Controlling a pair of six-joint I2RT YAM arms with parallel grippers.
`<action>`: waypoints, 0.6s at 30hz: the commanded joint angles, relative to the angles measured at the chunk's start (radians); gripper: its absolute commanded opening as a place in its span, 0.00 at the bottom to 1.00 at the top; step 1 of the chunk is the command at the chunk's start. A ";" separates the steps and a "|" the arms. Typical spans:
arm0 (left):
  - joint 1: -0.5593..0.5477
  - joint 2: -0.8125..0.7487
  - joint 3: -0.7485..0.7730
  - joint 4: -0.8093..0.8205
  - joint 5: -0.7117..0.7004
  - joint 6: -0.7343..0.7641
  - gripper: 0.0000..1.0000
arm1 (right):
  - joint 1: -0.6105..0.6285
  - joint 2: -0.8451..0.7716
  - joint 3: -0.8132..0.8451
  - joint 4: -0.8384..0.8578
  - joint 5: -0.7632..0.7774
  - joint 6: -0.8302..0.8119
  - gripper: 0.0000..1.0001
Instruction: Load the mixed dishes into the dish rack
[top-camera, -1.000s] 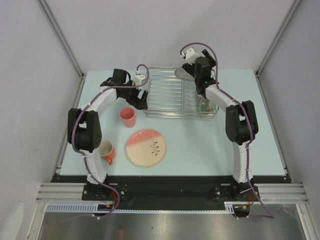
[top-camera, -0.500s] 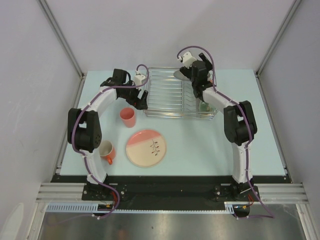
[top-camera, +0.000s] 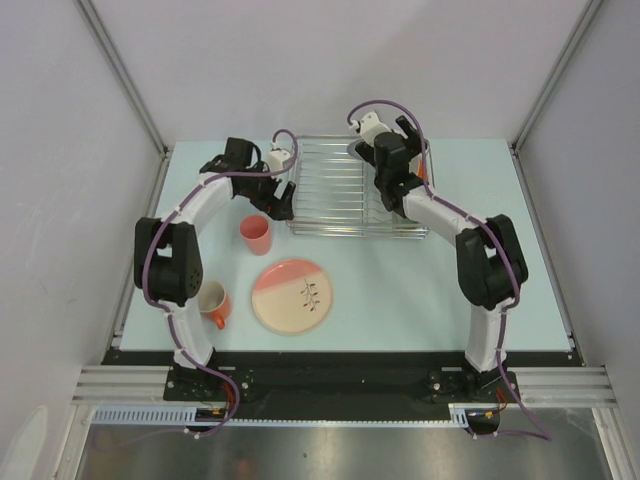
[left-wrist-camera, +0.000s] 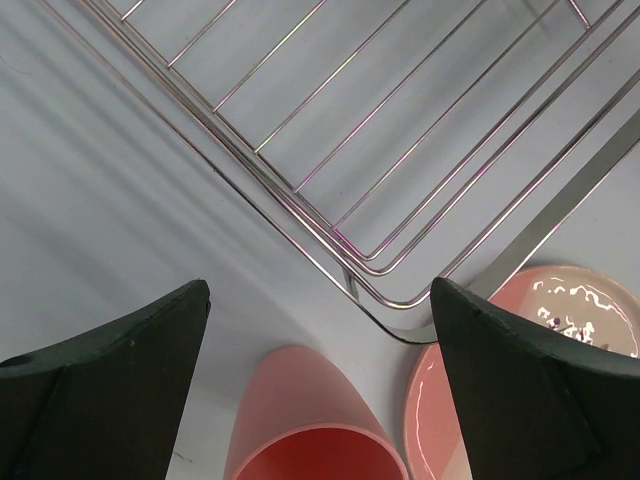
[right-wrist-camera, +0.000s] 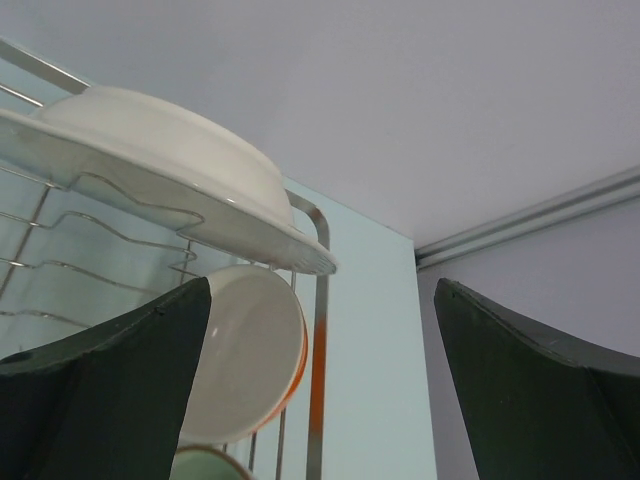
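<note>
The wire dish rack (top-camera: 335, 195) stands at the back middle. In the right wrist view a white bowl rests upside down on the rack, with a small cream bowl (right-wrist-camera: 245, 365) below it and the rim of a green bowl (right-wrist-camera: 205, 465) under that. My right gripper (top-camera: 390, 165) is open and empty over the rack's back right part (right-wrist-camera: 320, 380). My left gripper (top-camera: 280, 200) is open and empty at the rack's left front corner, just above the salmon-pink tumbler (top-camera: 255, 234) (left-wrist-camera: 310, 420). The pink-and-cream plate (top-camera: 291, 296) and orange mug (top-camera: 213, 302) sit on the table.
The rack's corner wires (left-wrist-camera: 400, 130) fill the top of the left wrist view, and the pink plate's edge (left-wrist-camera: 530, 380) shows at the right. Side walls stand close to the table's left and right edges (top-camera: 545, 230).
My right arm has shifted slightly toward the front over the rack's back right, and now hides the green bowl from above. The left arm and the dishes on the table have not moved.
</note>
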 joint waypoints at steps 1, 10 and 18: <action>-0.007 -0.070 0.005 -0.100 -0.020 0.045 0.98 | 0.081 -0.191 -0.025 -0.082 0.098 0.123 1.00; -0.004 -0.211 0.067 -0.175 -0.025 0.076 1.00 | 0.236 -0.414 -0.074 -0.686 0.130 0.732 1.00; -0.003 -0.349 0.059 -0.201 -0.046 0.086 0.99 | 0.406 -0.609 -0.315 -0.880 -0.124 1.097 1.00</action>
